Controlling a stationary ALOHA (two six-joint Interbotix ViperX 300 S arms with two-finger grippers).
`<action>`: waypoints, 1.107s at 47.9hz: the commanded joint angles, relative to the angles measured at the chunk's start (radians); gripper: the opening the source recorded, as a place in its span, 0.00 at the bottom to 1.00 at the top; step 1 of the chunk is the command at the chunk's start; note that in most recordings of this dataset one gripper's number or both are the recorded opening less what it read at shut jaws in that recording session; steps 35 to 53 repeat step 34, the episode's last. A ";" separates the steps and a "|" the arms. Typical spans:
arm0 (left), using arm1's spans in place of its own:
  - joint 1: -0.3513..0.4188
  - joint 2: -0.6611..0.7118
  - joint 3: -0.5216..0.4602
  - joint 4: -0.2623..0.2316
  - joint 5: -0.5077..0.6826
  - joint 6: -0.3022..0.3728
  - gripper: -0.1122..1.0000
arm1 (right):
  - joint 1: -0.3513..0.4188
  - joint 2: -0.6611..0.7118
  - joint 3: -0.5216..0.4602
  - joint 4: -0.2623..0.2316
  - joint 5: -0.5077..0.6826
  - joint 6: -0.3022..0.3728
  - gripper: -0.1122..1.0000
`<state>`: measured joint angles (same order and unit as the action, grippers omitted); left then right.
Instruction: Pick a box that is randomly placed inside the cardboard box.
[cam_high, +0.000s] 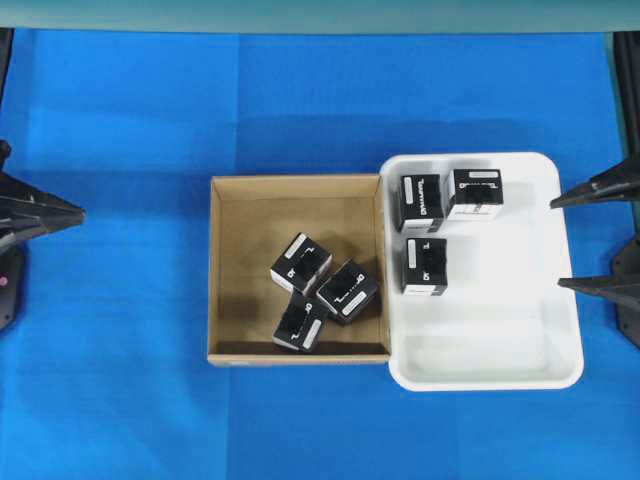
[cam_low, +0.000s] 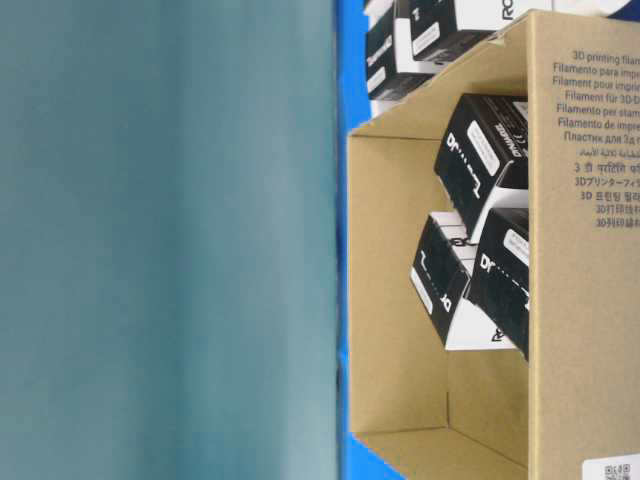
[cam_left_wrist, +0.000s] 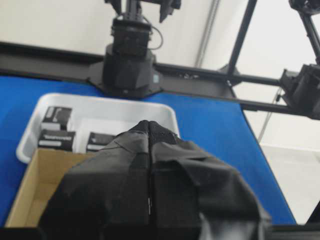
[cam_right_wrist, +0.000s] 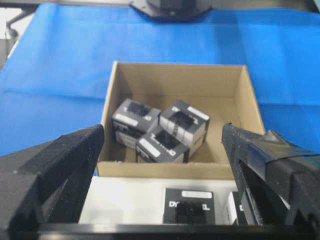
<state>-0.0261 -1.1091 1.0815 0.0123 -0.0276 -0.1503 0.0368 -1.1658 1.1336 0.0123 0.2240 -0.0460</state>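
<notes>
Blue cloth table cover (cam_high: 120, 330), faint fold creases, matte. Cardboard box (cam_high: 232, 270) sits mid-table: brown corrugated, shallow, roughly square, low walls, open top. Its outer wall in the table-level view carries multilingual print, readable bits "3D printing fila…" and "Filament pour impr…", plus a QR-type sticker at the corner.

Three small black boxes clustered in the carton's lower right part, all tilted and touching: upper-left box (cam_high: 301, 263), right box (cam_high: 348, 291), lower box (cam_high: 301, 322). Each is a black cuboid with a white rectangular label and white printed marks; lettering too small to read overhead. Table-level view shows white bottom flaps and a large white "D" logo on the sides; the rest is unreadable.

White plastic tray (cam_high: 500, 350), rounded corners, glossy, butts against the carton's right wall. Three more black boxes in its upper left part: two side by side at the top, touching (cam_high: 421, 203) and (cam_high: 475, 192), and one below (cam_high: 425, 265). White lettering on the tops, not legible.

Left gripper (cam_high: 70, 215) at the left edge of the overhead view, over bare cloth, well apart from the carton; black tape-wrapped fingers pressed together, nothing between them. Right gripper (cam_high: 578, 243) at the right edge, beside the tray; black textured fingers spread wide, holding nothing.
</notes>
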 joint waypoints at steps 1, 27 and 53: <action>-0.002 0.003 -0.021 0.003 -0.005 0.002 0.04 | -0.002 0.003 -0.011 0.003 -0.002 0.000 1.00; -0.002 0.006 -0.014 0.003 -0.005 0.000 0.04 | -0.002 0.000 -0.006 0.003 -0.025 0.000 1.00; -0.003 0.008 -0.011 0.003 -0.006 -0.005 0.04 | -0.002 -0.002 -0.006 0.003 -0.025 0.000 1.00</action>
